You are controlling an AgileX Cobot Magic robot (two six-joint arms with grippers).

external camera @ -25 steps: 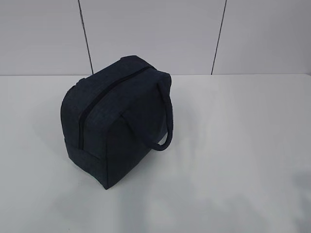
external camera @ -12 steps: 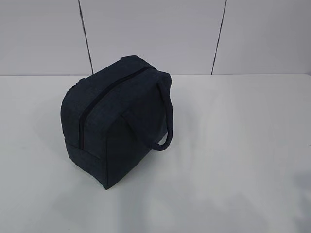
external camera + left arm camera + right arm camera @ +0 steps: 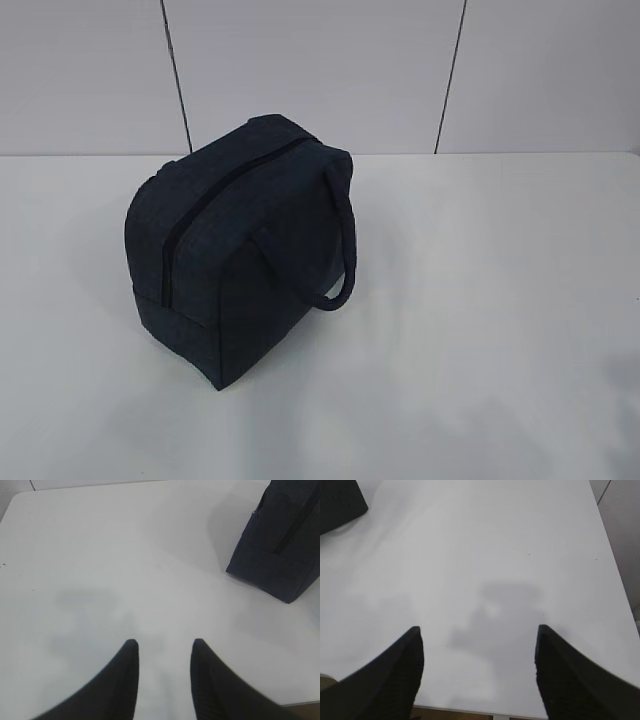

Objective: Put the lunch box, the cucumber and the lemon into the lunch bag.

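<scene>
The dark navy lunch bag (image 3: 240, 260) stands upright on the white table, left of centre, its zipper closed along the top and one loop handle hanging on its right side. It also shows at the top right of the left wrist view (image 3: 280, 550) and as a corner at the top left of the right wrist view (image 3: 337, 502). My left gripper (image 3: 164, 642) is open and empty above bare table, well short of the bag. My right gripper (image 3: 479, 629) is wide open and empty over bare table. The lunch box, the cucumber and the lemon are out of view.
The white table (image 3: 480, 300) runs back to a grey panelled wall (image 3: 320, 70). Its near edge shows under my right gripper (image 3: 470, 712), and its right edge (image 3: 615, 580) runs along the right of that view.
</scene>
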